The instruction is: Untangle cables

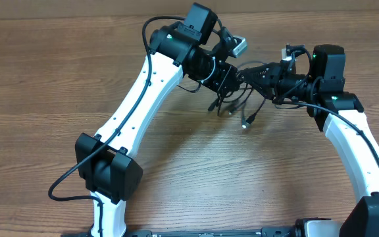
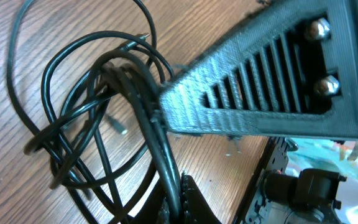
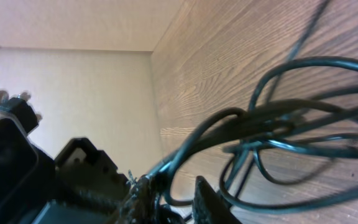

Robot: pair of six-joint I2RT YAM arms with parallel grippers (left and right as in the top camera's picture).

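The cables (image 1: 237,104) are a tangle of thin black cords held above the wooden table between the two arms, with pale plug tips (image 1: 245,123) trailing toward the front. My left gripper (image 1: 233,80) reaches in from the left. In the left wrist view it (image 2: 178,202) is shut on a bundle of cable strands, and the loops (image 2: 86,124) hang off it to the left with one silver plug tip (image 2: 120,129). My right gripper (image 1: 254,74) meets it from the right. Its fingers (image 3: 145,199) stand slightly apart, with cable strands (image 3: 291,118) running through the gap.
The ribbed black body of the right gripper (image 2: 260,93) fills the upper right of the left wrist view, very close to the left jaws. A beige wall (image 3: 73,93) borders the table's far edge. The left arm's elbow (image 1: 107,168) sits at the front left.
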